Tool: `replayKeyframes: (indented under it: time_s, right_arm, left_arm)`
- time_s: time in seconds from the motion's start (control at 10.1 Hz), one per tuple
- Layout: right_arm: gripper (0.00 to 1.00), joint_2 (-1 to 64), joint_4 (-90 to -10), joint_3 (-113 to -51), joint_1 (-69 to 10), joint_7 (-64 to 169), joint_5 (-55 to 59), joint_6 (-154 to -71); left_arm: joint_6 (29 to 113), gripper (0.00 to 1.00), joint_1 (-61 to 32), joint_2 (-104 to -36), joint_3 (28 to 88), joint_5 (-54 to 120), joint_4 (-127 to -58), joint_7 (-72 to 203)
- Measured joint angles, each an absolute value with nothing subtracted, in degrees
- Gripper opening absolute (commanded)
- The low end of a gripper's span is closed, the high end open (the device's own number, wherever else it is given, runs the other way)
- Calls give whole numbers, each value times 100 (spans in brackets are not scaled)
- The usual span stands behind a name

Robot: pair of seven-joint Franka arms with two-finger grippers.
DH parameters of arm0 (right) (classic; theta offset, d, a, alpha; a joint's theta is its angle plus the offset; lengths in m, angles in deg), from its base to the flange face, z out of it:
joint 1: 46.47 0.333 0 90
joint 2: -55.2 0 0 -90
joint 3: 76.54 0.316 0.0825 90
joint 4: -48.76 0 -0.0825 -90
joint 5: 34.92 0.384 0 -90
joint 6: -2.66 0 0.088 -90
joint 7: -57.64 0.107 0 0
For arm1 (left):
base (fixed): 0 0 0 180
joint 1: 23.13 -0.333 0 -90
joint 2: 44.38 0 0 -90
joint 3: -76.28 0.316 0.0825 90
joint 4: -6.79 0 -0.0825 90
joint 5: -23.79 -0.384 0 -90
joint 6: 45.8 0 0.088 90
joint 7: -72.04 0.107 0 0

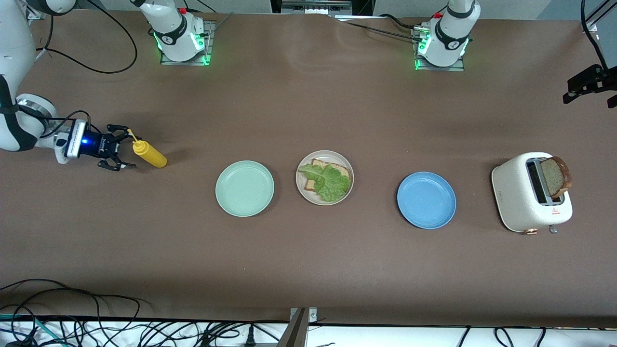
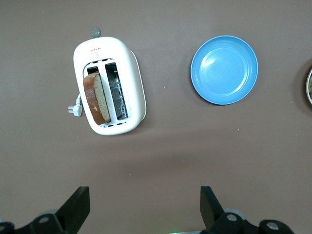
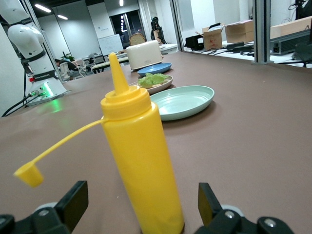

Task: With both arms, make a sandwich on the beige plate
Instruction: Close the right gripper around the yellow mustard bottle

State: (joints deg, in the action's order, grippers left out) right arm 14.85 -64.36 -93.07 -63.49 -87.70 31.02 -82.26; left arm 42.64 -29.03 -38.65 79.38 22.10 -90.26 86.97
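Already the beige plate [image 1: 302, 169] at the table's middle holds bread and lettuce. With fingers apart, the right gripper [image 1: 114, 153] is just short of the mustard bottle [image 1: 150, 154]; an off-centre squeeze could topple it. The left gripper [image 2: 141, 204], spread wide, hangs high, well clear of the toaster [image 2: 130, 73] and its slice [image 2: 96, 97].

Three plates stand in a row across the table [image 1: 308, 270] middle. The beige plate [image 1: 348, 169] is in the centre, w/ one bread slice [image 1: 333, 168] on it and a lettuce leaf [image 1: 328, 181] on the slice. The mint plate [image 1: 244, 188] is beside it toward the right arm's end, the blue plate [image 1: 426, 200] toward the left arm's end. The toaster [image 1: 520, 202] is near the left arm's end, beside the blue plate, w/ a second slice [image 1: 555, 176] upright in one slot. The bottle [image 1: 150, 153] stands at the right arm's end, well apart from the mint plate. The right gripper [image 1: 121, 152] is just beside the bottle, jaws apart, the bottle still ahead of their tips. The left gripper [image 2: 144, 207] hangs above the table near the toaster, jaws apart.
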Motion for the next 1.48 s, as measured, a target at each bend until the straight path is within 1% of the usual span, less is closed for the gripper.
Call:
replayKeyframes:
  time_s: [0.3, 0.4, 0.49, 0.59, 0.69, 0.79, 0.89, 0.99, 1.19, 1.48]
  right_arm:
    - [100, 1420, -6436, -8960, -6478, -8776, 3102, -8319]
    - [96, 1418, -6436, -8852, -6546, -8776, 3102, -8369]
    - [70, 1409, -6436, -8759, -6602, -8777, 3102, -8408]
    - [53, 1403, -6436, -8677, -6637, -8780, 3103, -8447]
    - [30, 1402, -6436, -8595, -6657, -8782, 3107, -8470]
    - [14, 1402, -6435, -8525, -6664, -8783, 3110, -8492]
    - [5, 1402, -6430, -8486, -6665, -8784, 3113, -8510]
    - [0, 1402, -6420, -8478, -6667, -8785, 3117, -8517]
    - [0, 1403, -6366, -8437, -6682, -8779, 3122, -8583]
    - [0, 1568, -6172, -7947, -6701, -8266, 3176, -9209]
  left_arm:
    - [4264, 100, -2903, -3865, 7938, 2210, -9026, 8697]
    - [4264, 100, -2903, -3865, 7938, 2210, -9026, 8697]
    - [4264, 100, -2903, -3865, 7938, 2210, -9025, 8697]
    - [4264, 100, -2903, -3865, 7938, 2210, -9025, 8697]
    - [4264, 100, -2903, -3865, 7938, 2210, -9025, 8697]
    - [4264, 100, -2903, -3865, 7938, 2210, -9025, 8697]
    - [4264, 100, -2903, -3865, 7938, 2210, -9025, 8697]
    - [4264, 100, -2903, -3865, 7938, 2210, -9025, 8697]
    - [4264, 100, -2903, -3865, 7938, 2210, -9026, 8697]
    - [4264, 100, -2904, -3865, 7938, 2210, -9026, 8697]
